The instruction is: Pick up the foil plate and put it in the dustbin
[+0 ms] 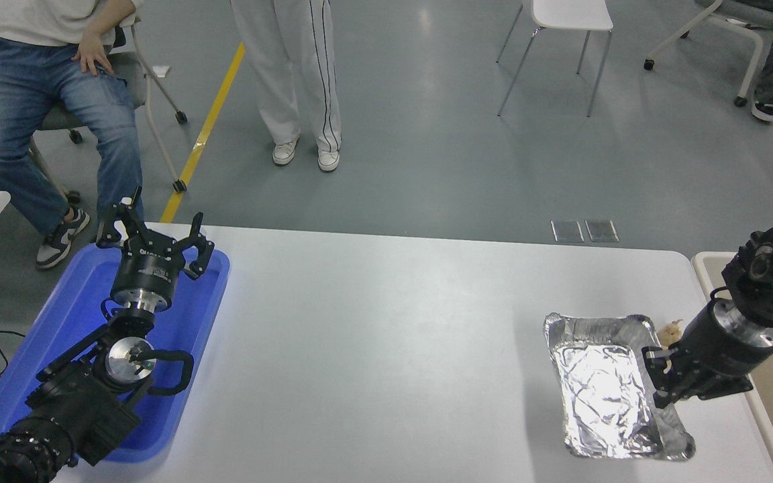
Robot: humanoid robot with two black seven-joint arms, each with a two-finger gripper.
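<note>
The foil plate (601, 389), a shiny wrinkled silver tray, hangs above the table's right end and casts a shadow to its left. My right gripper (660, 381) is shut on its right rim and reaches in from the right edge. The dustbin (705, 267), beige with a pale rim, stands just off the table's right end, beside and partly behind my right arm. My left gripper (156, 231) stays parked, open and holding nothing, over the blue tray at the left.
A shallow blue tray (71, 315) lies on the table's left end under my left arm. A small beige wad (670, 329) peeks out behind my right gripper. One person sits and another stands beyond the far edge, among chairs.
</note>
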